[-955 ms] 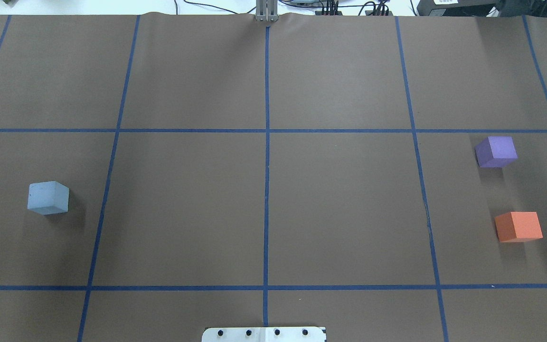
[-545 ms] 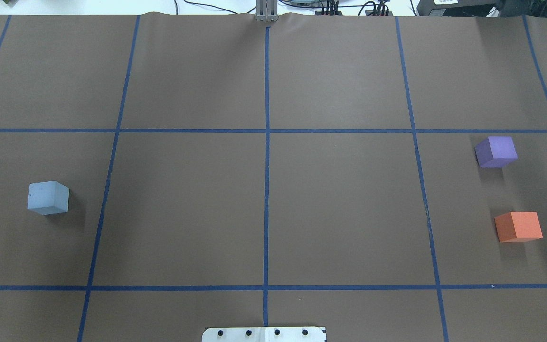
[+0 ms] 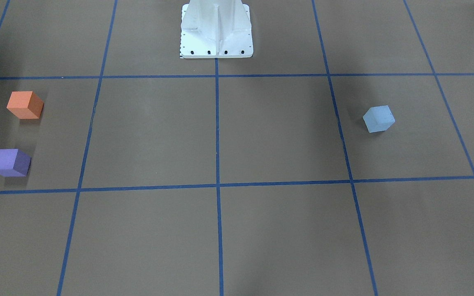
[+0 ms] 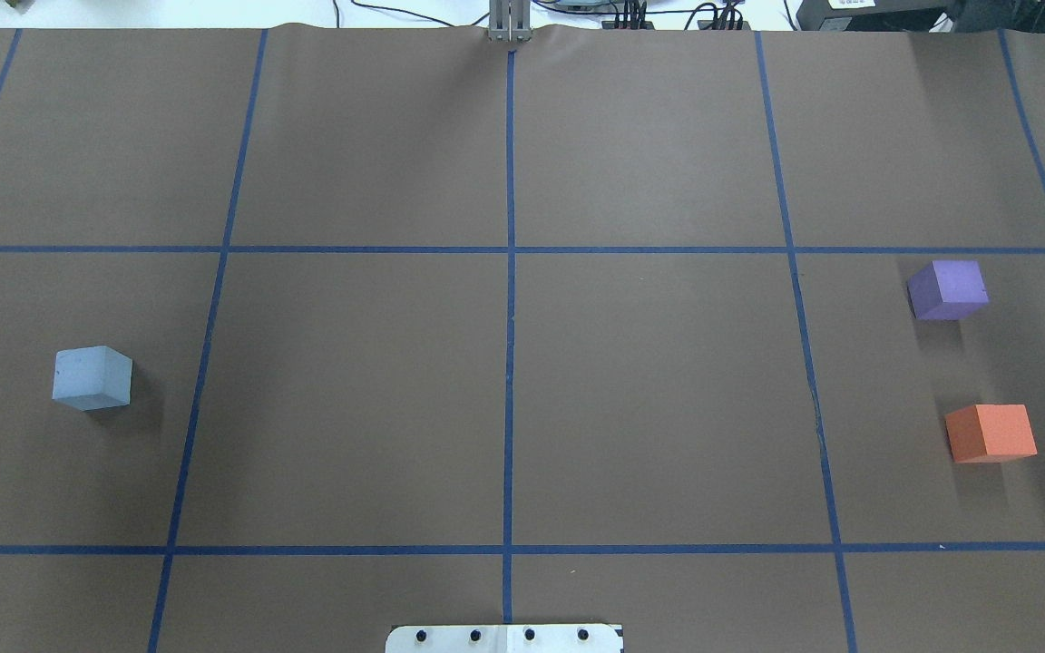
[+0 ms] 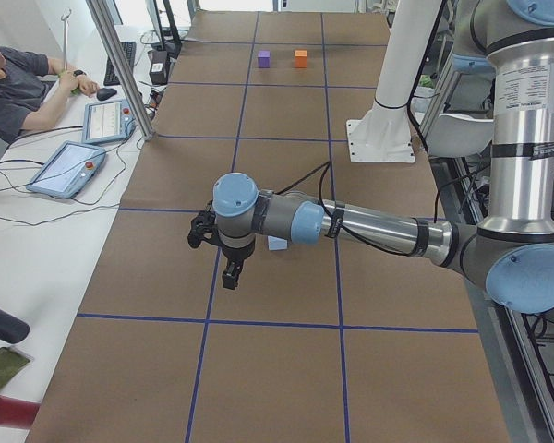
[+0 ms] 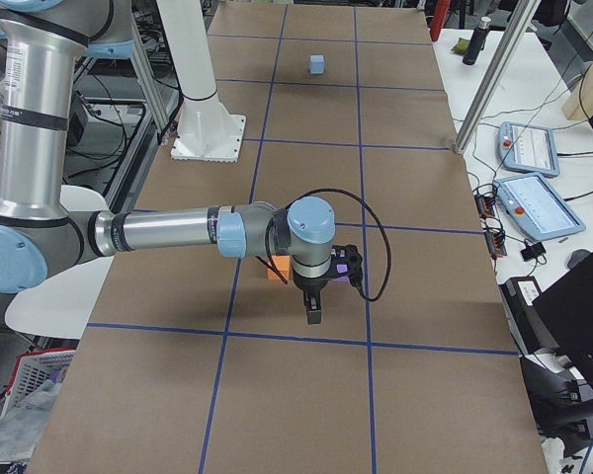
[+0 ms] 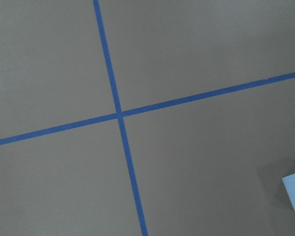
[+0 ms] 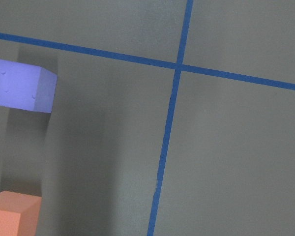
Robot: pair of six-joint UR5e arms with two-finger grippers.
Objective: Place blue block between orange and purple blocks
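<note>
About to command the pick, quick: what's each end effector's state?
Left end effector: empty, but open or closed I cannot tell, seen only from the side.
Right end effector: empty too, open or closed I cannot tell, same reason.

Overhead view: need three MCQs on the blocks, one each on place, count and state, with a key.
1. In the overhead view, the light-blue foam cube sits:
A. in the left half of the table
B. in the right half, beside the other cubes
C. on the centre tape line

2. How many cubes are on the brown paper table cover?
A. two
B. three
C. four

3. The purple foam cube and the orange foam cube are:
A. touching
B. apart, with bare paper between them
C. stacked

Key:
1. A, it lies left of the leftmost long tape line.
2. B, one light-blue, one purple and one orange.
3. B, brown paper shows between them.
</note>
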